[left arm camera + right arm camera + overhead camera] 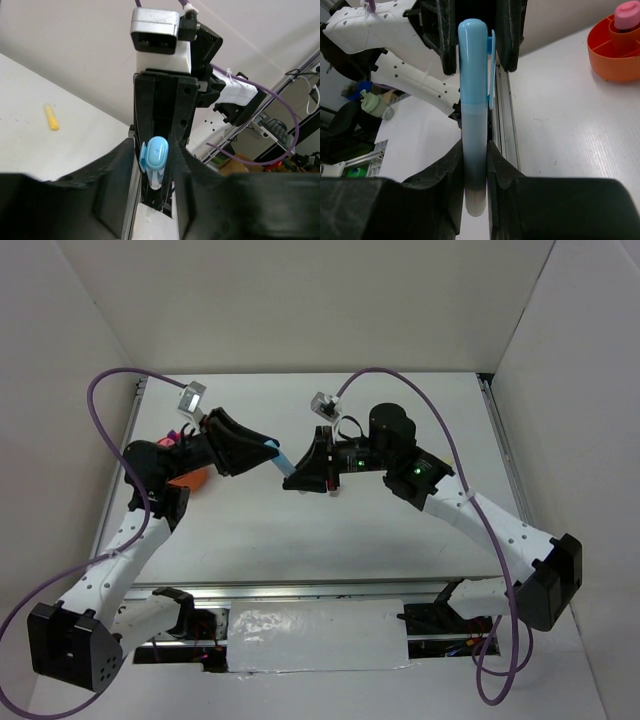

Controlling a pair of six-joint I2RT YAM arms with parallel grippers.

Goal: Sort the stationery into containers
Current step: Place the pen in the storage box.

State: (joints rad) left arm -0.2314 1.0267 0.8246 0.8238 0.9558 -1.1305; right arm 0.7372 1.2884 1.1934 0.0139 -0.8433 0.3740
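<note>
A light blue highlighter (280, 457) hangs in the air over the table's middle, between my two grippers. My right gripper (297, 476) is shut on its barrel (474, 130), with the pale end poking out below the fingers (445, 170). My left gripper (268, 447) faces it and is open. Its jaws flank the capped end (156, 154) closely, with a small gap on the clip side. The orange cup (192, 480) sits under my left arm. In the right wrist view the cup (615, 60) holds a pink highlighter (626, 14). A yellow highlighter (51, 117) lies on the table.
White walls close in the table on three sides. A metal rail (506, 125) runs along the table edge below the grippers. Purple cables (110, 390) loop over both arms. Pink items (176, 437) show behind my left arm near the cup.
</note>
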